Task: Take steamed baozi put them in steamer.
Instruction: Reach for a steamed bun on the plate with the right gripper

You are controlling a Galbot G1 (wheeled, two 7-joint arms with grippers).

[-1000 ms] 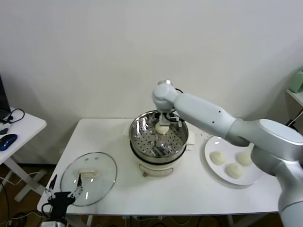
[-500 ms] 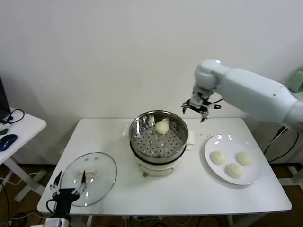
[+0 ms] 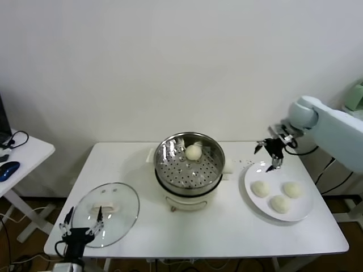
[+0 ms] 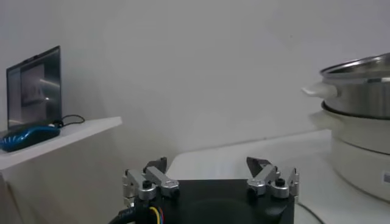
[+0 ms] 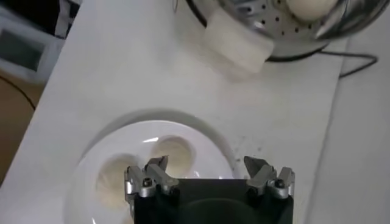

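The steel steamer (image 3: 190,170) stands mid-table on its cream base, with one steamed baozi (image 3: 194,152) lying at the back of its perforated tray. Three more baozi (image 3: 261,188) (image 3: 280,203) (image 3: 292,189) rest on a white plate (image 3: 253,173) to the right. My right gripper (image 3: 271,153) hovers open and empty above the plate's back-left rim. In the right wrist view that gripper (image 5: 206,164) is over the plate (image 5: 201,131), with a baozi (image 5: 173,152) below it and the steamer (image 5: 274,24) farther off. My left gripper (image 3: 79,232) is parked open by the table's front-left corner.
A round glass lid (image 3: 106,212) lies flat at the front left, just beside the left gripper. A side table (image 3: 22,153) with a blue mouse (image 3: 9,169) stands at the far left. A wall rises behind the table.
My right gripper left the baozi in the steamer, rose out of it and swung right to above the plate. The left arm has barely shifted.
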